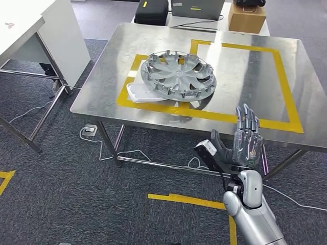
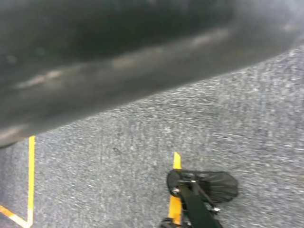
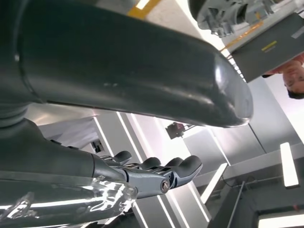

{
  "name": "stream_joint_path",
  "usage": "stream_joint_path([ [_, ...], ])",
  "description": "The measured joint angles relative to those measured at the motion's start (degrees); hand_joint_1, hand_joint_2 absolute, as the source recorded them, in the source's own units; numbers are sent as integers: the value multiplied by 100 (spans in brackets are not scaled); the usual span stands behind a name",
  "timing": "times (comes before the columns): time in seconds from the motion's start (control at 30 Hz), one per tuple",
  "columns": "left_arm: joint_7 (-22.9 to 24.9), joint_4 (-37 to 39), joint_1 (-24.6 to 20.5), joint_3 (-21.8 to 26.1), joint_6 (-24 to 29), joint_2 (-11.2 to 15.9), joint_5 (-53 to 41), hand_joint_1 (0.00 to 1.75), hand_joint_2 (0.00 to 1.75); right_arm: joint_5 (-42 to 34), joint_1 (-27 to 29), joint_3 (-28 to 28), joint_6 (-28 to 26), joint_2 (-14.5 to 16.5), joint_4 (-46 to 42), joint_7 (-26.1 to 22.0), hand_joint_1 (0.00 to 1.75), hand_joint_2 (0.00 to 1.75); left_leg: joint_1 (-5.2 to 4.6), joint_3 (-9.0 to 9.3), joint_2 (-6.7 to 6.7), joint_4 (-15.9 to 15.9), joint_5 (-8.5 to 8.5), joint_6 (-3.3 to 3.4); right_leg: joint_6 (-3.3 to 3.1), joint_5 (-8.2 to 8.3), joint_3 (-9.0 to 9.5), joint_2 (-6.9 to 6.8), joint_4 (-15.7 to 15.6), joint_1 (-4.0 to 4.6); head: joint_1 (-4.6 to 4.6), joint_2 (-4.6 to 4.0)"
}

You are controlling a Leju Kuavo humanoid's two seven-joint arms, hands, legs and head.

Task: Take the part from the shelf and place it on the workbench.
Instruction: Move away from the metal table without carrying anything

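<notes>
From up at the head camera, I see the part, a silver wheel cover with spokes and a notched rim, lying flat on the steel worktop, near its front-left portion and overlapping the yellow tape outline; a white folded bag or cloth pokes out from under its near-left edge. My right hand is raised in front of the worktop's near edge, fingers extended upward and close together, thumb out to the side, holding nothing. The part lies forward and to the left of that hand, well apart from it, across the worktop edge. Being round, it has no long axis to line up with. I judge the placing done, so any coming move is a retreat from the worktop rather than a reach. Down at the left wrist camera, I see blurred grey carpet with yellow floor tape; I cannot tell the left hand's state. Over at the right wrist camera, the right hand's dark fingers lie straight and side by side, empty, with the thumb above them and the part's rim at the picture's edge beyond.
</notes>
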Motion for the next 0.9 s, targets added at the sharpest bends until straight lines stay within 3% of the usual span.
stream_joint_path([
  [0.03,0,0,1,1,0,-1,0,0,0,-1,6,-7,1,-1,9,1,0,0,-4,-88,0,5,63,-10,-5,155,140,0,-74,0,0,0],
  [0.1,1,0,1,2,0,-2,0,0,0,-1,6,-12,2,-2,16,2,0,0,-12,-234,-2,27,173,-44,-26,418,701,0,-757,2,1,0],
  [0.17,1,0,-2,4,0,-1,0,0,0,-1,-1,-16,4,-2,16,10,0,0,-28,-327,-4,76,272,-91,-52,370,1296,8,-1596,11,-1,0],
  [0.2,1,0,-2,7,0,-1,0,0,0,-2,4,-22,9,-2,16,26,0,0,-32,-358,-5,93,323,-116,-64,310,1436,11,-1829,21,1,0],
  [0.23,1,0,-2,10,0,-2,-1,0,0,-4,18,-33,19,-2,17,49,0,0,-30,-380,-7,103,376,-141,-85,289,1463,13,-1931,30,0,0],
  [0.3,3,2,8,20,-3,-2,-2,0,0,-19,56,-73,57,-2,26,122,0,0,-8,-428,-17,148,325,-201,-172,366,1355,-6,-1928,26,0,0],
  [0.37,12,4,25,30,-7,-1,-2,0,0,-63,87,-145,100,-5,52,206,0,0,16,-548,-24,523,-138,-267,-272,487,1247,-27,-1934,19,-12,0],
  [0.43,19,4,30,35,-9,-2,-2,0,0,-149,129,-252,134,-16,109,282,0,0,33,-718,-24,1253,-704,-311,-310,620,1113,-34,-1922,31,-20,0],
  [0.47,25,4,30,36,-9,-4,-2,0,0,-213,162,-316,156,-23,156,316,0,0,39,-763,-24,1577,-824,-322,-312,688,1033,-36,-1911,36,-20,0],
  [0.5,33,4,30,37,-9,-5,-3,0,0,-289,201,-385,190,-32,218,348,0,0,42,-738,-24,1756,-801,-325,-309,753,937,-39,-1895,39,-20,0],
  [0.53,45,4,31,38,-9,-6,-3,0,0,-398,243,-460,236,-43,299,376,0,0,43,-621,-24,1737,-671,-319,-301,811,838,-41,-1874,41,-20,0],
  [0.6,64,4,28,40,-8,-2,-5,0,0,-689,320,-625,318,-64,505,388,0,0,39,-113,-26,1141,-386,-275,-272,905,665,-41,-1827,40,-20,0],
  [0.67,69,4,21,41,-5,7,-6,0,0,-923,373,-767,335,-83,717,337,0,0,16,444,-30,323,-375,-209,-219,987,557,-43,-1782,45,-17,0],
  [0.7,69,4,18,42,-4,10,-7,0,0,-981,389,-818,329,-89,811,309,0,0,-1,591,-31,79,-423,-180,-185,1033,522,-47,-1772,42,-15,0],
  [0.8,72,4,22,44,0,14,-8,0,0,-1073,413,-921,358,-119,1019,309,0,0,-19,582,-13,-120,-348,-77,-90,1102,424,-38,-1770,17,-14,0],
  [0.83,74,4,19,45,0,14,-9,0,0,-1125,426,-948,408,-129,1077,339,0,0,-13,534,0,-148,-281,-30,-67,987,364,-25,-1687,13,-8,0],
  [0.9,83,4,6,45,2,11,-11,0,0,-1316,454,-1012,529,-143,1261,396,0,0,-7,402,20,-172,-155,35,-23,499,170,-1,-1159,4,7,0],
])
